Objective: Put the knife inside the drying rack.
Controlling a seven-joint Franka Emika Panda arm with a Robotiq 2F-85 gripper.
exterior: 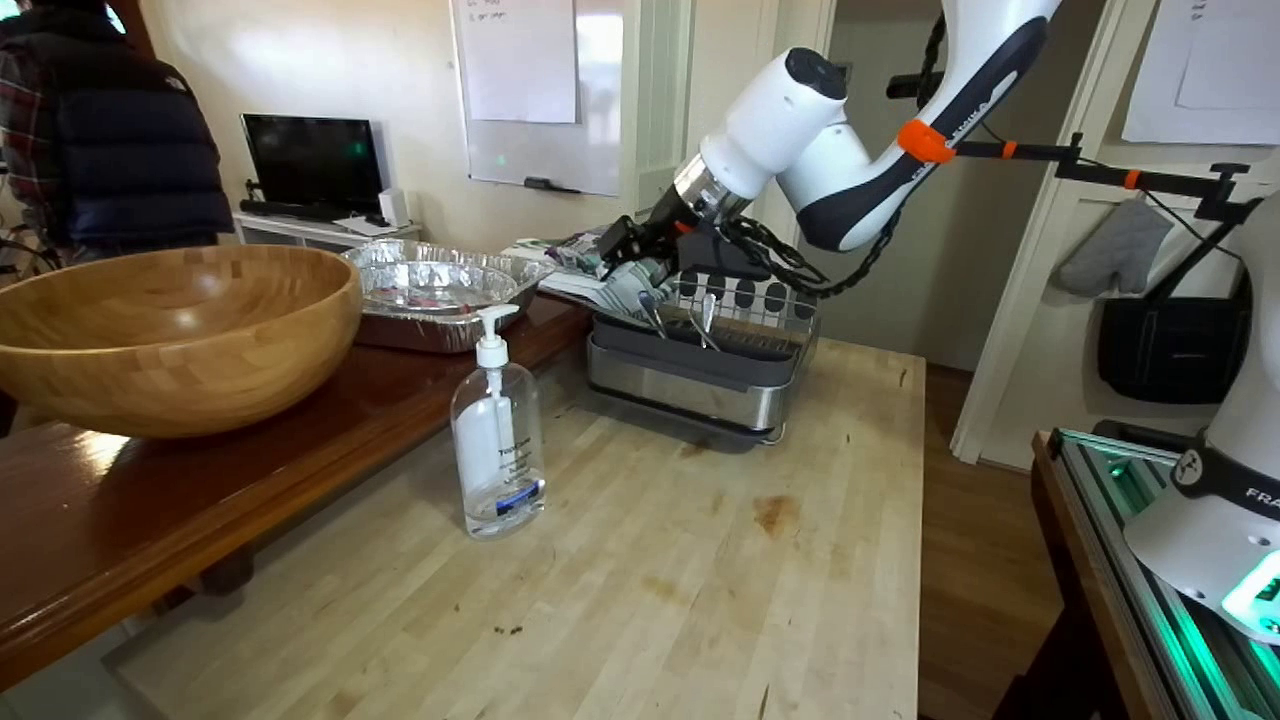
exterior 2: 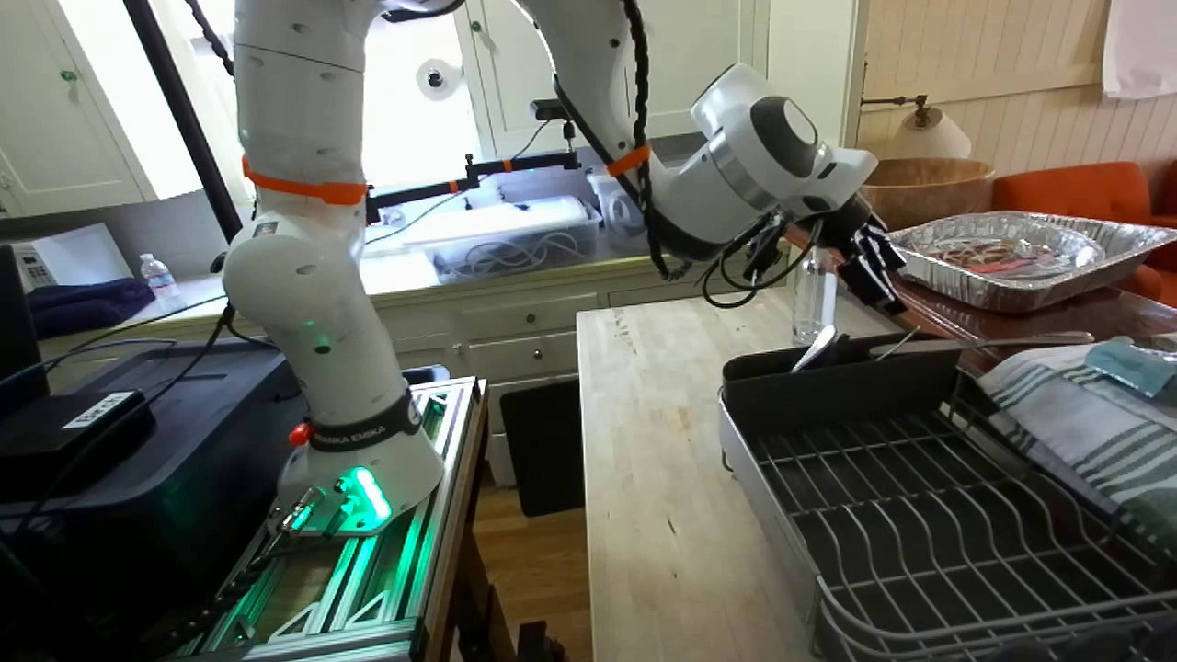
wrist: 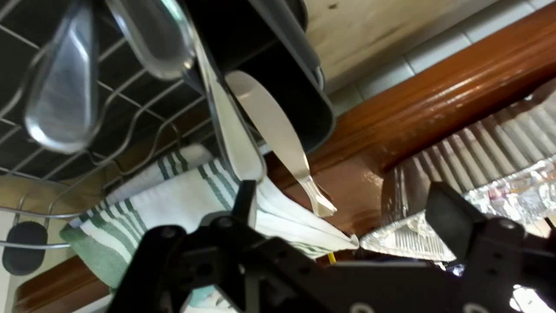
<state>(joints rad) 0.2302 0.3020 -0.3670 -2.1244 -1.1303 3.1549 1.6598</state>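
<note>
Free room above drying rack (exterior 2: 906,501), past cutlery (exterior 2: 816,348)

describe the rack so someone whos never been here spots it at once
Find the pale wooden table; past the pump bottle, in an exterior view, stands the low, silver-sided rack. A dark cutlery caddy sits at one end. Among its neighbours, the wooden bowl and the foil tray on the red-brown counter, it alone has wire ribs inside.

In an exterior view a window (exterior 2: 414,129) burns out to white behind my arm (exterior 2: 299,119), and a green light (exterior 2: 372,494) tints my base (exterior 2: 414,467). Glare bleaches patches of the whiteboard (exterior: 600,100) and the brown worktop (exterior: 240,475). In my wrist view the nearest cutlery (wrist: 63,104) blurs, and my fingers (wrist: 451,219) look almost black.
</note>
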